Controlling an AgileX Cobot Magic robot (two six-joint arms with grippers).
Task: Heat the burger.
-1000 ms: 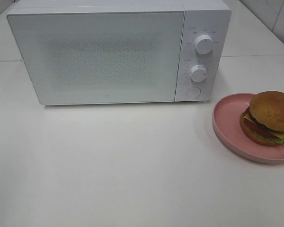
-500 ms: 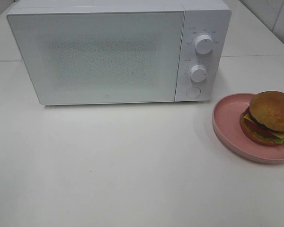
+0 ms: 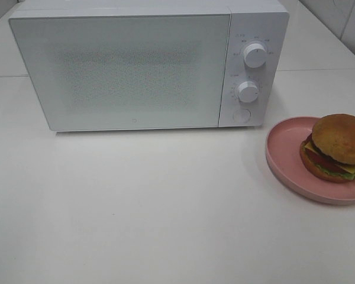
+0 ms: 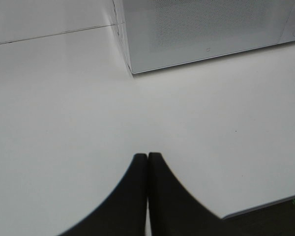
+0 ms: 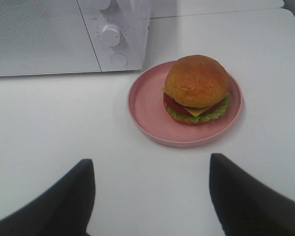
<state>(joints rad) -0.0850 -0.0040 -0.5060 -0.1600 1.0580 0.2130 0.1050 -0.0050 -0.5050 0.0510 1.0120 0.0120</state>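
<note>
With its jaws spread wide and empty, the right claw [image 5: 152, 196] faces the burger [image 5: 196, 88] sitting off-centre on the pink plate [image 5: 147, 105] beside the shut microwave [image 3: 136, 71]; soft, light and loosely stacked, it probably travels safest carried by the plate's stiff rim.

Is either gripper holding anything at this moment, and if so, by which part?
Nothing is held. The left gripper is shut on nothing over the bare white table; the right gripper is open, short of the round golden-bun burger.
</note>
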